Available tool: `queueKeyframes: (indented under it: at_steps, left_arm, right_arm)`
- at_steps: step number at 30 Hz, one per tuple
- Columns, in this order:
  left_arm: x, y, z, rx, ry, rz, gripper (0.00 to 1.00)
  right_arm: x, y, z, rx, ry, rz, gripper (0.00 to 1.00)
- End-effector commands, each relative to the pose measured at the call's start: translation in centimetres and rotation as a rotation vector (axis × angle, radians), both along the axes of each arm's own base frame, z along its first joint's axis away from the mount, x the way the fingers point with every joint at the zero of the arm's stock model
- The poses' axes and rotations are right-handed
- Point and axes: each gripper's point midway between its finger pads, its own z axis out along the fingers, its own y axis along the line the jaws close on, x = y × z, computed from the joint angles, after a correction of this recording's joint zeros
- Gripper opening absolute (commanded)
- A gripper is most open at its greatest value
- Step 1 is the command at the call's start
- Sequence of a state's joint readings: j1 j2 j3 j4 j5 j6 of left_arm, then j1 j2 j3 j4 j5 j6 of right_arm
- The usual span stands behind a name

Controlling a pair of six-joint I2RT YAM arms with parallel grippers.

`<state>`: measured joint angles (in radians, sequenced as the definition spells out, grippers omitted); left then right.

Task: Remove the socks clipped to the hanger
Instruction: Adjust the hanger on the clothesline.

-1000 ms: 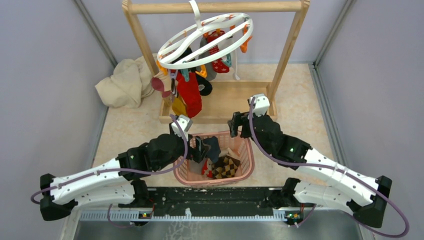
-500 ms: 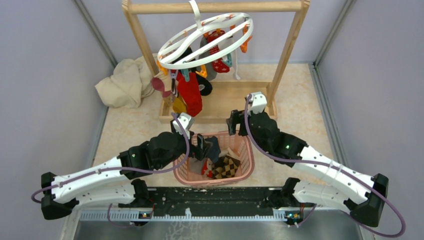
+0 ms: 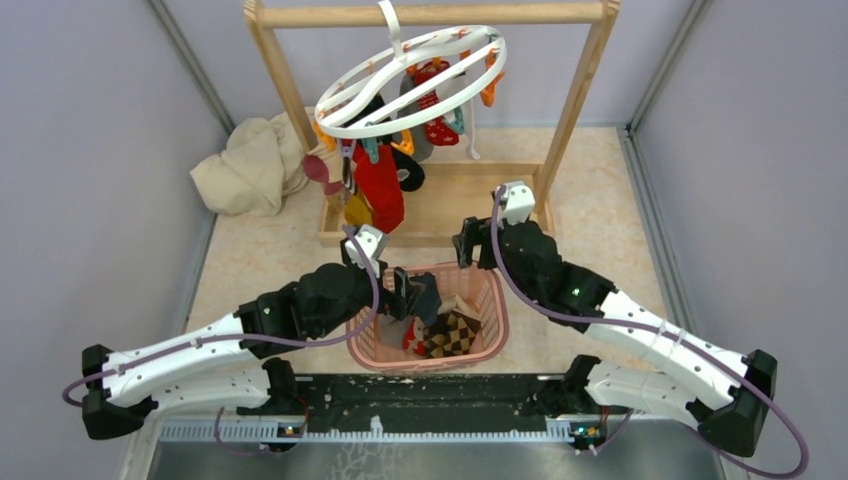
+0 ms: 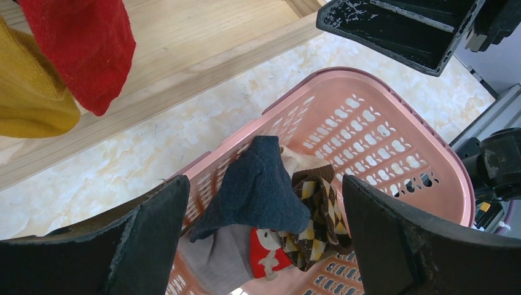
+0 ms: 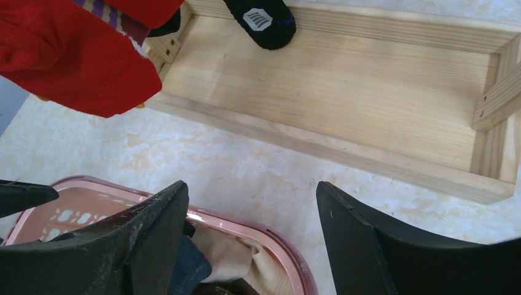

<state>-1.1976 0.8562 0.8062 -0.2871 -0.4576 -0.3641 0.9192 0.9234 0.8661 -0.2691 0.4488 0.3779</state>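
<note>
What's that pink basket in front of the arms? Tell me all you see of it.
The pink basket looks like plastic, with rounded corners and slotted walls. It stands upright on the marbled tabletop, before the wooden frame, holding a pile of socks: dark blue, brown checked, red-and-white.

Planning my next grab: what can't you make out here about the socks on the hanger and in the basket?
- Top view: hanging socks overlap under the hanger; count and clips too small to tell.
- Left wrist: red sock cut off by the top edge, yellow sock by the left edge; clips out of frame.
- Left wrist: whatever lies under the dark grey sock in the basket is hidden.
</note>
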Motion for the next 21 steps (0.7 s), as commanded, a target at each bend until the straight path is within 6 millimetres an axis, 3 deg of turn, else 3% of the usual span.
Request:
queueKeyframes:
  at_steps: [1, 21]
  left_arm:
    - [0.55, -0.04, 1.81, -0.029, -0.037, 0.014, 0.99]
    - [0.92, -0.29, 1.95, -0.004, -0.039, 0.016, 0.99]
  right_arm:
    - [0.57, 0.34, 4.00, 0.087, -0.070, 0.003, 0.77]
    - [0.93, 0.21, 3.63, 0.090, -0.062, 0.003, 0.77]
